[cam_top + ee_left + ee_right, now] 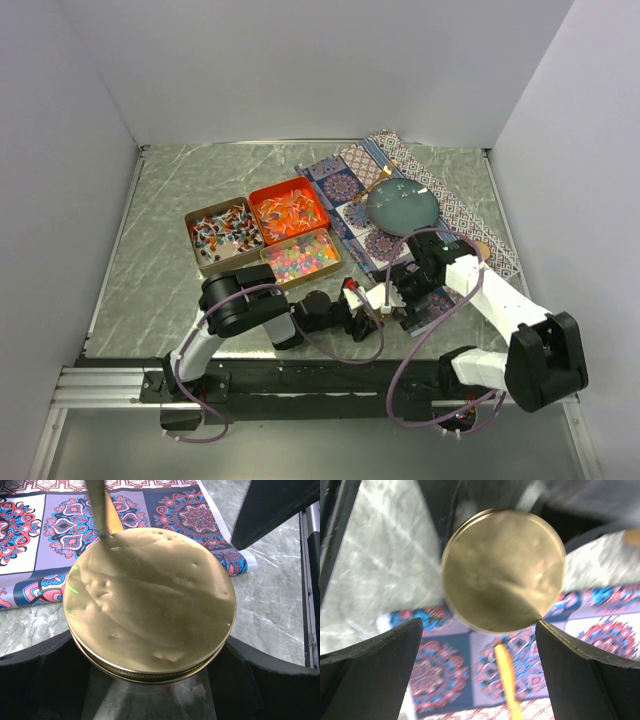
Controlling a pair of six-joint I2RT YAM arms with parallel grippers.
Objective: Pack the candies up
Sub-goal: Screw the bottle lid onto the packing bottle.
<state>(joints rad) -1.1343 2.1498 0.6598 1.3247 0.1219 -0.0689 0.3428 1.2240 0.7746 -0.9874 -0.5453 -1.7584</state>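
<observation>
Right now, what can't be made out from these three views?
1. Top view: the gold lid is hidden between left gripper and right gripper.
2. Right wrist view: blur smears the lid and patterned cloth.
3. Top view: single candies are too small to tell apart.
4. Left wrist view: the lid hides whatever lies beneath it.

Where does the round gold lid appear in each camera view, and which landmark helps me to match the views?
Top external: it cannot be made out in this picture.
Left wrist: the gold lid fills the centre of the picture.
Right wrist: upper centre, blurred.
Shared landmark: the patterned cloth, at the top in the left wrist view and along the bottom in the right wrist view.
</observation>
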